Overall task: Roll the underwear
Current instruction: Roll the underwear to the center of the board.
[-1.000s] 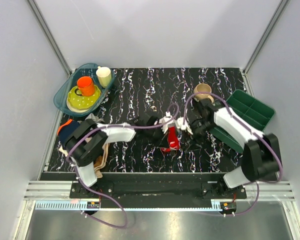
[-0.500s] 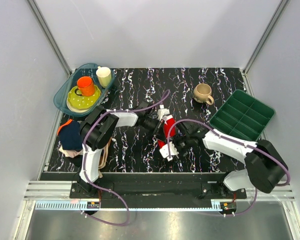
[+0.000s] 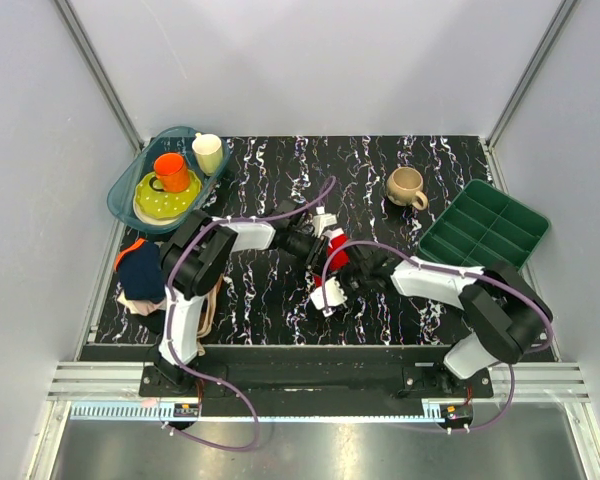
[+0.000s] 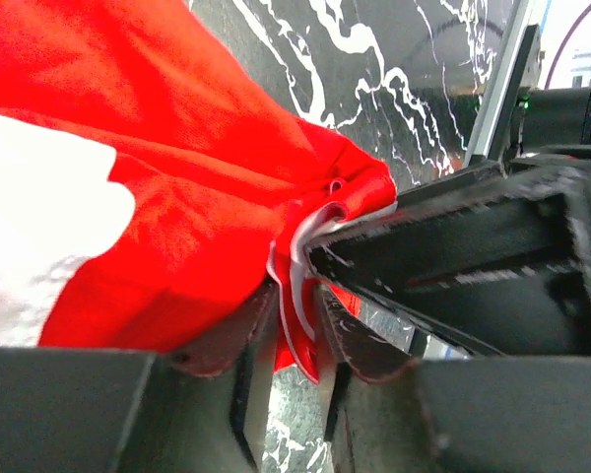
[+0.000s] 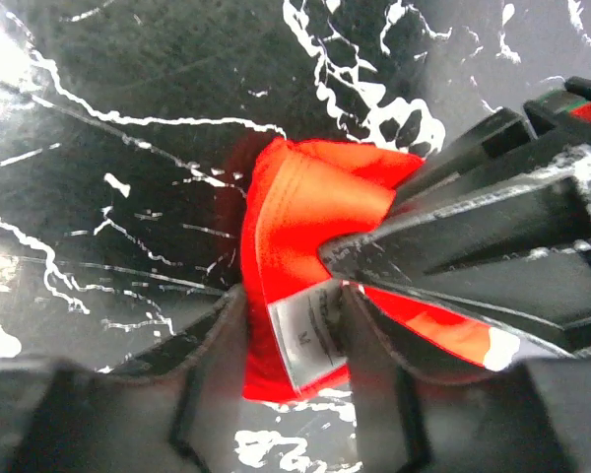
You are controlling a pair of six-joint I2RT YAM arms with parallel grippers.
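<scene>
The red underwear (image 3: 337, 250) lies bunched on the black marbled table, mid-table, between both grippers. My left gripper (image 3: 329, 236) reaches it from the far-left side. In the left wrist view its jaws (image 4: 297, 305) stand slightly open, with a loose fold of red fabric (image 4: 177, 148) and white trim lying between them. My right gripper (image 3: 337, 274) comes in from the near side. In the right wrist view it (image 5: 294, 325) is shut on the red bundle (image 5: 315, 207) and its white label. One of the left gripper's fingers (image 5: 453, 236) presses into the fabric from the right.
A teal tray (image 3: 121, 196) with an orange cup, a cream cup and a yellow plate sits far left. A beige mug (image 3: 406, 186) stands far right, beside a green compartment tray (image 3: 485, 230). Other garments (image 3: 140, 275) are piled at the left edge.
My right arm swung from beside the green tray to the near side of the underwear and closed on it. The left gripper shifted farther back and its jaws loosened.
</scene>
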